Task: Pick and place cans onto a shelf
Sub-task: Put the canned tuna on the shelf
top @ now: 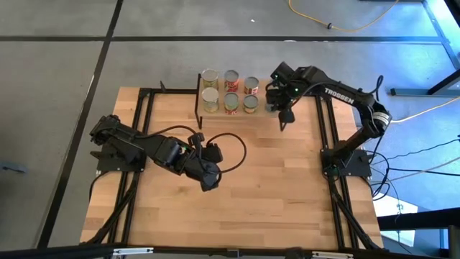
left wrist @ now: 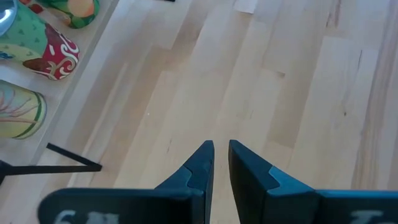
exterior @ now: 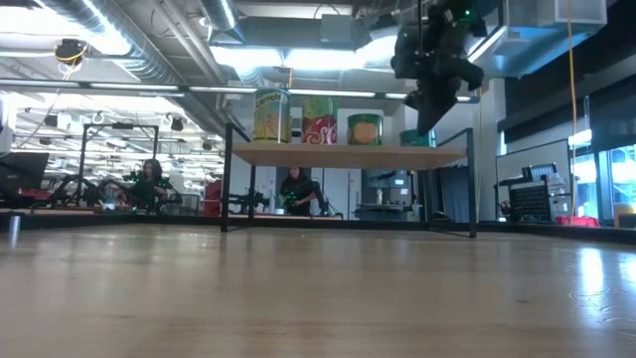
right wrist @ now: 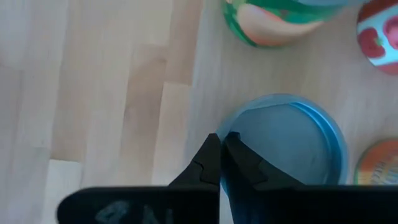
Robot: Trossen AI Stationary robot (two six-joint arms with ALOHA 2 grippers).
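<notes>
The shelf (exterior: pixel 348 156), a light board on black legs, stands at the table's far edge. It carries several cans (top: pixel 231 102) with yellow, red and green labels in two rows. A teal can (exterior: pixel 417 137) stands upright at the shelf's right end; its blue-grey lid (right wrist: pixel 292 140) shows in the right wrist view. My right gripper (right wrist: pixel 221 146) is shut and points down over that lid's rim; it also shows in the low view (exterior: pixel 427 119). My left gripper (left wrist: pixel 221 149) is slightly open and empty, low over the table's middle (top: pixel 208 180). My right gripper has its shut fingertips (right wrist: pixel 211 149) over the rim of the teal can's lid (right wrist: pixel 239 121), coming from above. I cannot tell whether they touch it. The can stands upright on the shelf board.
The shelf's black legs (exterior: pixel 227 179) and the black frame rails (top: pixel 147 108) along the table's left and right sides stand near the arms. A cable loops beside my left arm (top: pixel 233 147). People sit in the room beyond the table (exterior: pixel 296 189).
</notes>
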